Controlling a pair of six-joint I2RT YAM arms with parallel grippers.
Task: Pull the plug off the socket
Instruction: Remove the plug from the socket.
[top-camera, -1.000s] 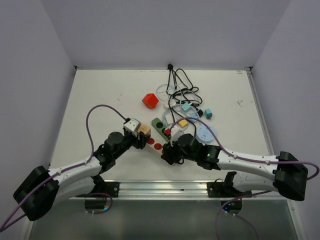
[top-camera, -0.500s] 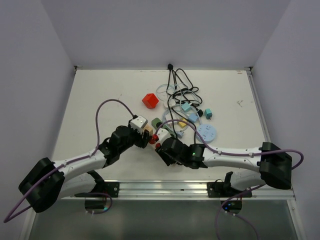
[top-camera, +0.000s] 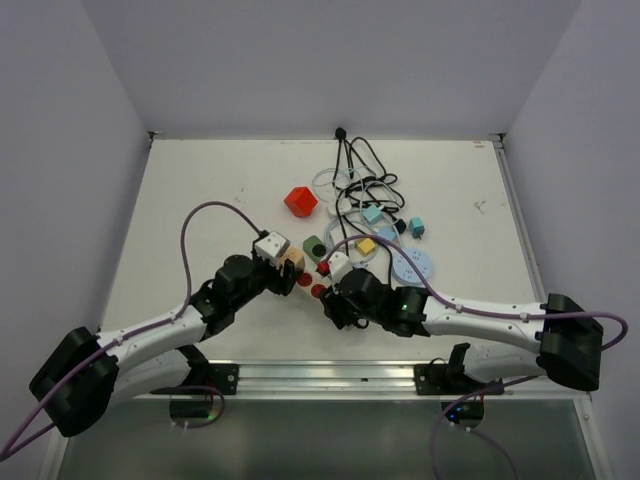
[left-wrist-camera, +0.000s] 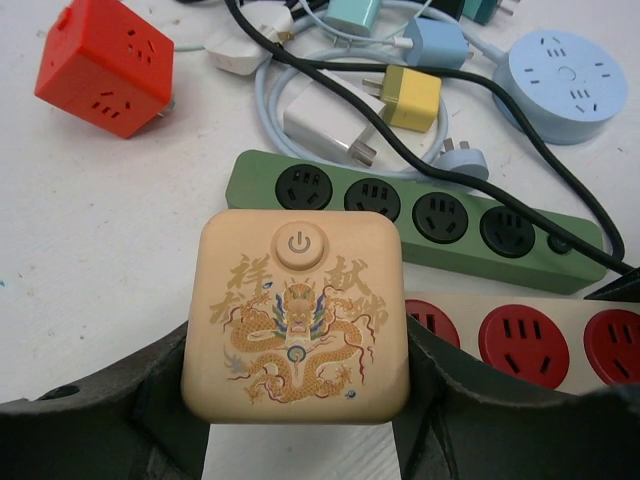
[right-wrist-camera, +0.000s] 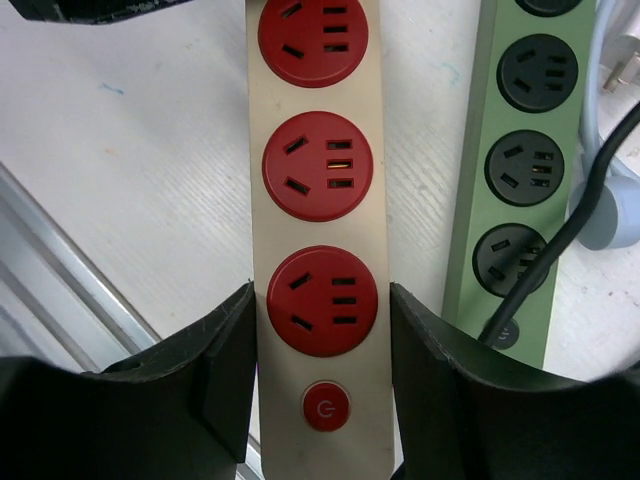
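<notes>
Left wrist view, we note left gripper clamped on cube plug; right wrist view, right gripper pinching socket strip between its fingers.

Pale tan on the cube plug, printed with a gold dragon touched with blue and green, gold characters on either side, and a round power symbol in the same tan. Cream casing on the red-socket strip, with round red socket faces and a small red power button. Muted green on the green strip, with black socket wells. Bright orange-red on the cube socket. Light blue on the round socket disc. Yellow on a small plug, white on a flat charger. Black on the thick cable. Off-white on the table, with a few faint specks. White shells with black joints on the left arm and right arm, with a purple cable looping above the left one.
</notes>
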